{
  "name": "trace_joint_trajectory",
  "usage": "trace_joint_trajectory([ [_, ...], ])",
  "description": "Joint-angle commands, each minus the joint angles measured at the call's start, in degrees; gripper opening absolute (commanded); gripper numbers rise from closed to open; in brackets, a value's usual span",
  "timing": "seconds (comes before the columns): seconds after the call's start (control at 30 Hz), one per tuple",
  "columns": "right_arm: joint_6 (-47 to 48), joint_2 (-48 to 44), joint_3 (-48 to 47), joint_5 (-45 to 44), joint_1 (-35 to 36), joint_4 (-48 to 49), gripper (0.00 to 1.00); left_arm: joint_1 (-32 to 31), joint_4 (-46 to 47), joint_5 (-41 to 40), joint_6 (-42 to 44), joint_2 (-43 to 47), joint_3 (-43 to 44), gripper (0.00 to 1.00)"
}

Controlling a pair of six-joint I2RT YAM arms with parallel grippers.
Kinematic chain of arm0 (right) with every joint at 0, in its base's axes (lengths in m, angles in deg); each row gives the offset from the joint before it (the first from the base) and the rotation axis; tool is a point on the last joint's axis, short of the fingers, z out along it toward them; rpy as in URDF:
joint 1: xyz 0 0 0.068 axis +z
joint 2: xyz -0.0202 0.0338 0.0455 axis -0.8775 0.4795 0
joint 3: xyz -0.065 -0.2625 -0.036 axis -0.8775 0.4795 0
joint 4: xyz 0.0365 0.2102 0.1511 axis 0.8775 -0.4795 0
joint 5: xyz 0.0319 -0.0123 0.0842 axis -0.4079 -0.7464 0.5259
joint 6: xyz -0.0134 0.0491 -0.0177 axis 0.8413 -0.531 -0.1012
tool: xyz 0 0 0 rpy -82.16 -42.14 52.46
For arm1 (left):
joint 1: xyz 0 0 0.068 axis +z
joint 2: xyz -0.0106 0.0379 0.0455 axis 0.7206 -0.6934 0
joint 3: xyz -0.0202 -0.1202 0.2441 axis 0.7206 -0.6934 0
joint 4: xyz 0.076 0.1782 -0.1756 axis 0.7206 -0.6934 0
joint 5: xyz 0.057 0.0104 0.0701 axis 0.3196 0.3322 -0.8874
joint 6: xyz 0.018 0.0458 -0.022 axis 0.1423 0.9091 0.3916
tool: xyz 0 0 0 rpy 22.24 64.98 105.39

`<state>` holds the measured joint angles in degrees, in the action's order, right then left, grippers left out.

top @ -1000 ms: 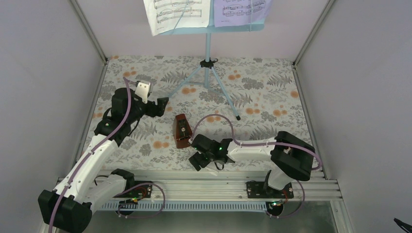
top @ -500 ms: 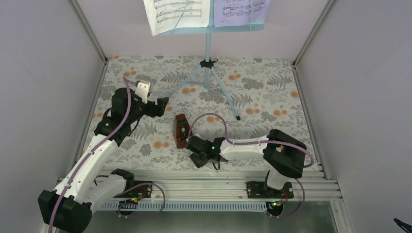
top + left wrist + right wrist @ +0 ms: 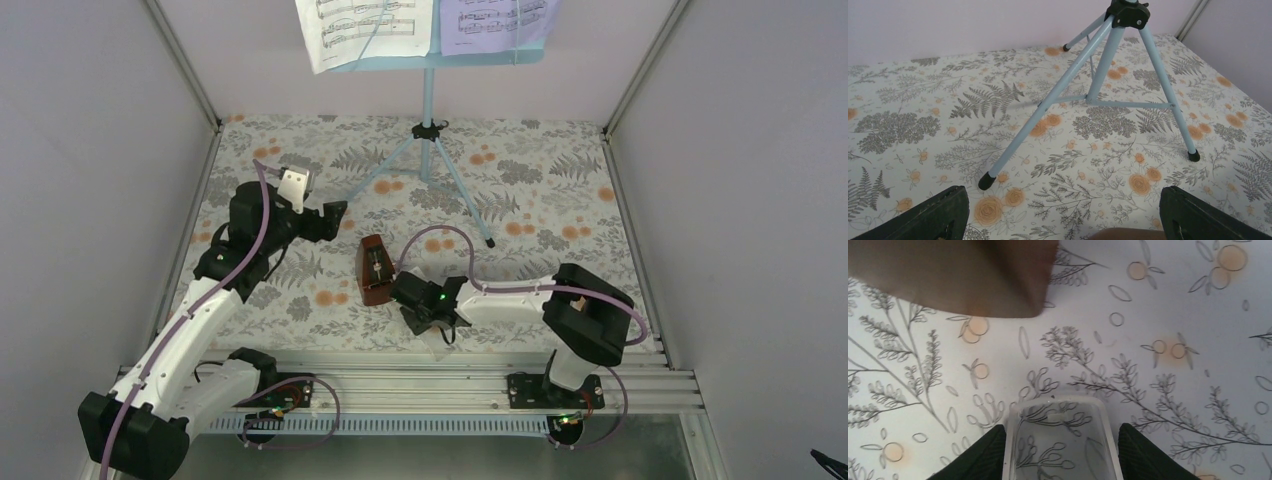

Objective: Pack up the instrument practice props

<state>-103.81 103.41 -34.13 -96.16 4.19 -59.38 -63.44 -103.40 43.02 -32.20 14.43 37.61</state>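
The light-blue music stand (image 3: 428, 110) stands at the back on its tripod, with a white sheet (image 3: 365, 25) and a lavender sheet (image 3: 495, 20) on its desk. The reddish-brown metronome (image 3: 374, 272) stands upright mid-table. My right gripper (image 3: 425, 318) is just right of its base, pointing down. In the right wrist view its jaws (image 3: 1060, 450) press both sides of a clear plastic cover (image 3: 1058, 425), with the metronome (image 3: 958, 275) just beyond. My left gripper (image 3: 335, 215) is wide open and empty (image 3: 1063, 215), facing the tripod legs (image 3: 1048, 100).
The floral tablecloth (image 3: 560, 200) covers the table, with grey walls on three sides. A metal rail (image 3: 420, 385) carries the arm bases at the near edge. The tripod's near foot (image 3: 489, 242) rests right of the metronome.
My right gripper has swung and shifted a little up and right, closer to the metronome's base. The left arm, the stand and the metronome have not moved.
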Motion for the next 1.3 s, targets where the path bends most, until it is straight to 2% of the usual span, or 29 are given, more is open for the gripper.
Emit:
trace_joint_trajectory([
  [0.0,-1.3,-1.9,3.3,-1.8,-2.1,-1.4,0.48,0.3,0.8,1.7,-0.9,1.6,-1.1,0.95],
  [0.2,-2.5,-7.0,6.8,0.5,-5.8,4.9,0.43,-0.4,2.2,5.6,-5.1,3.5,-4.3,0.93],
  [0.37,-3.3,-10.6,8.3,-0.6,-8.8,7.4,0.43,-3.8,2.3,6.7,-12.3,8.4,-8.0,0.87],
  [0.5,-3.3,-13.4,8.1,-0.6,-11.8,9.4,0.43,-11.1,0.7,1.4,-18.9,13.7,-8.4,0.79],
  [0.6,-2.7,-14.9,6.7,0.1,-13.6,10.8,0.43,-19.8,0.0,-4.2,-23.6,15.1,-7.3,0.73],
  [0.8,-0.4,-16.7,2.9,-1.5,-16.0,11.2,0.43,-38.7,0.2,-16.7,-28.5,8.6,-3.7,0.68],
  [0.9,0.4,-18.3,1.6,-1.8,-16.8,11.6,0.43,-45.3,0.7,-21.2,-28.4,3.5,-1.2,0.67],
  [1.07,1.4,-21.0,-0.3,-2.1,-18.0,11.8,0.43,-48.4,4.0,-21.5,-30.2,-4.7,-0.6,0.64],
  [1.27,2.0,-24.1,-1.9,-2.1,-19.1,11.1,0.44,-49.9,5.9,-22.9,-31.8,-9.7,-0.3,0.62],
])
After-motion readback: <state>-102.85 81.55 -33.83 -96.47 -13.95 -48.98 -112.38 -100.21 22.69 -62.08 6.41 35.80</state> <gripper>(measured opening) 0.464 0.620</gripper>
